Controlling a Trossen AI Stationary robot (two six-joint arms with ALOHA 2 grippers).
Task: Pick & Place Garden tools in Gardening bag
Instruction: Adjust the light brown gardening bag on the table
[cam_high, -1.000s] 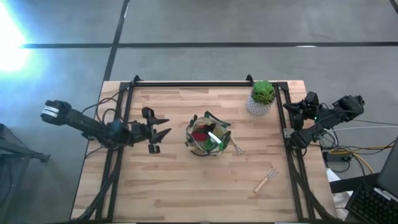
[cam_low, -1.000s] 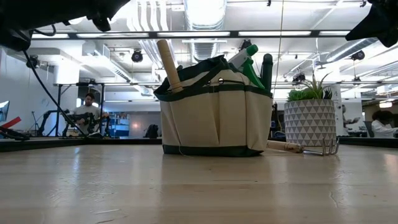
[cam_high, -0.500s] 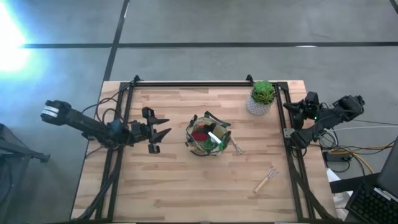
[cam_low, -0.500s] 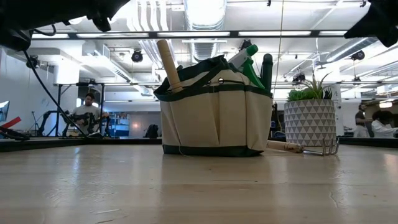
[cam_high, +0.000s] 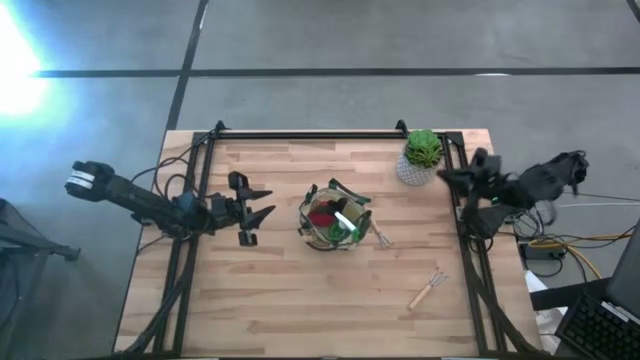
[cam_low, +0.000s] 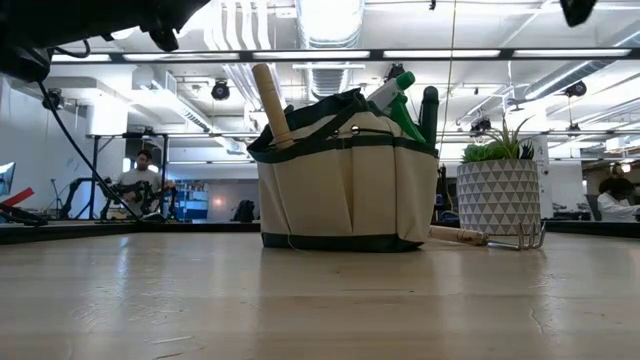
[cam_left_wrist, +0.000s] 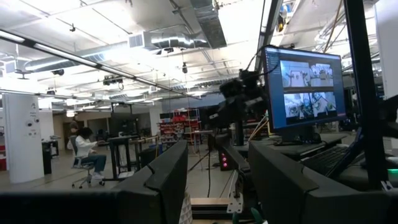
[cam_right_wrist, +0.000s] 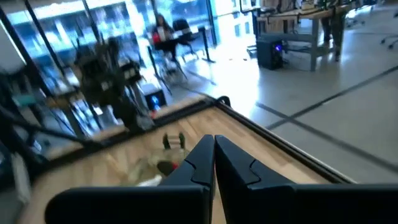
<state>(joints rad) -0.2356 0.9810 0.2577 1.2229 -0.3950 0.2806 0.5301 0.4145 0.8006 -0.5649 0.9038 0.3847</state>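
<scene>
Gardening bag mostly packed, two tools left on the table

Gardening bag (cam_high: 334, 221) stands mid-table, already holding a wooden-handled tool (cam_low: 270, 102), a green spray bottle (cam_low: 397, 100), a red piece and a dark handle; a small fork (cam_high: 382, 239) lies just beside the bag, on the potted plant's (cam_high: 421, 155) side; another wooden-handled fork (cam_high: 428, 288) lies well apart from the bag, toward the near table edge; so, by my reading, two picks remain; left hand (cam_high: 255, 213) hovers near the bag, fingers spread, empty; right hand (cam_high: 446, 177) is closed on nothing, beside the plant.
</scene>
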